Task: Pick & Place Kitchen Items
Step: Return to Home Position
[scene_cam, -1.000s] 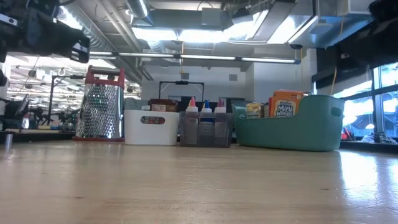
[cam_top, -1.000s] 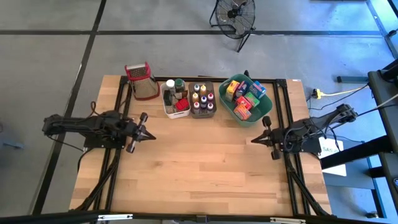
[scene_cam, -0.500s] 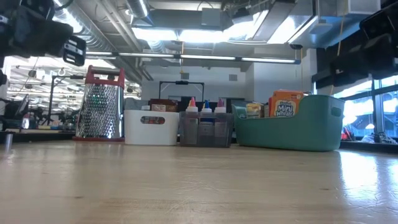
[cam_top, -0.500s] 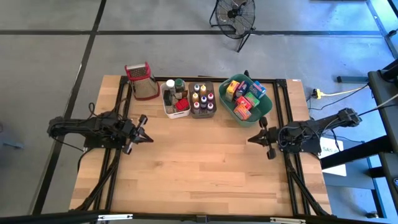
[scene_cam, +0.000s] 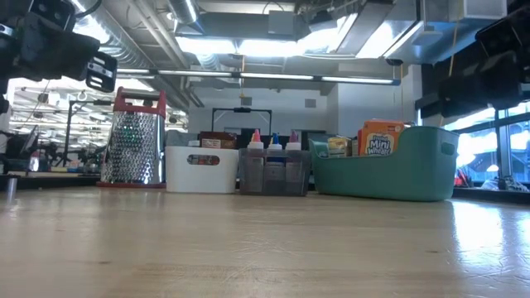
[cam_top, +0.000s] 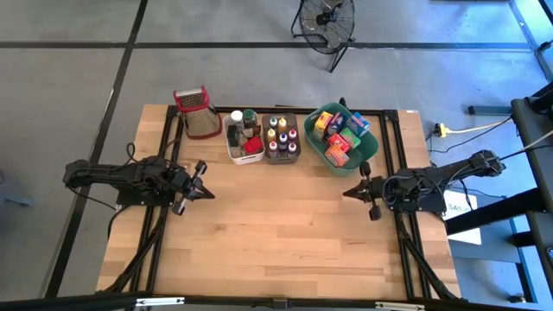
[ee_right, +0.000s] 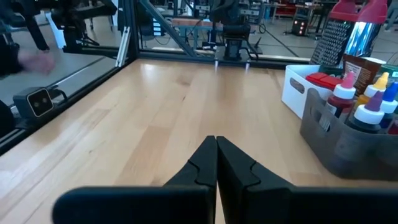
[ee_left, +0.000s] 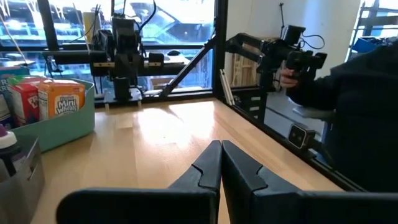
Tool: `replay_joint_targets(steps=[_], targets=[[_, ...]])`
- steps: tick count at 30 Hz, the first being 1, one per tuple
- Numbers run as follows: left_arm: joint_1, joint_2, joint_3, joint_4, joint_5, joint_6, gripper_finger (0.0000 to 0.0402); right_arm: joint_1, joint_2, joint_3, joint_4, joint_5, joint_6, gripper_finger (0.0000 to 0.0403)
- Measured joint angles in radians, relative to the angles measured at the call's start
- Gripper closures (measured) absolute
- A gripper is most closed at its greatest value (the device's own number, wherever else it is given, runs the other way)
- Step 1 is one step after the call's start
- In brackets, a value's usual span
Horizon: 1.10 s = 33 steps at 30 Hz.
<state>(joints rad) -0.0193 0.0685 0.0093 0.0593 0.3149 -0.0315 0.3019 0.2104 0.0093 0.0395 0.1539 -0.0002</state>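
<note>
Entry: end-of-run status, as I'm monitoring remotely.

- **L gripper** (cam_top: 207,191): clenched on nothing, fingers meeting tip to tip, hanging over the left side of the table (cam_top: 276,242). It's drifting only a shade vs. 1 s ago.
- **R gripper** (cam_top: 346,192): likewise pressed closed and empty, over the right side, having crept slightly inward in that sec.
- **Stock:** kitchen items (cam_top: 271,136) all sitting at the far edge, well apart from both arms.
  - The jars (cam_top: 243,121) are resting in the white bin (cam_top: 229,149).
  - The bottles (cam_top: 282,138) are in the dark middle bin (cam_top: 282,161).
  - The boxes (cam_top: 340,136) are in the teal bin (cam_top: 373,151) (grater (cam_top: 197,112) beside the white bin, not part of the job).
- **Change:** bin contents aren't shifting btwn frames.
- **Loose items:** I'm seeing nothing on the open wood, though something small behind the bins could be escaping me.
- **Verdict:** I'm judging sorting done, arms settling approx. at home.
</note>
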Motion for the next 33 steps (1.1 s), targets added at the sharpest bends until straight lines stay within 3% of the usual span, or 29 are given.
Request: replay_joint_targets(steps=[7,11,14,20,33], targets=[[0.0,0.0,0.0,0.0,-0.002,0.0,0.0398,0.0,0.0,0.0,0.002,-0.007,-0.073,0.0398],[0.0,0.0,0.0,0.0,-0.002,0.0,0.0396,0.0,0.0,0.0,-0.013,-0.096,-0.175,0.0398],[0.0,0.0,0.0,-0.001,-0.002,0.0,0.0397,0.0,0.0,0.0,0.006,-0.073,-0.232,0.0398],[0.0,0.0,0.0,-0.001,-0.002,0.0,0.0395,0.0,0.0,0.001,0.023,0.072,-0.147,0.0398],[0.0,0.0,0.0,-0.001,-0.002,0.0,0.0394,0.0,0.003,0.001,0.009,0.078,-0.047,0.0398]])
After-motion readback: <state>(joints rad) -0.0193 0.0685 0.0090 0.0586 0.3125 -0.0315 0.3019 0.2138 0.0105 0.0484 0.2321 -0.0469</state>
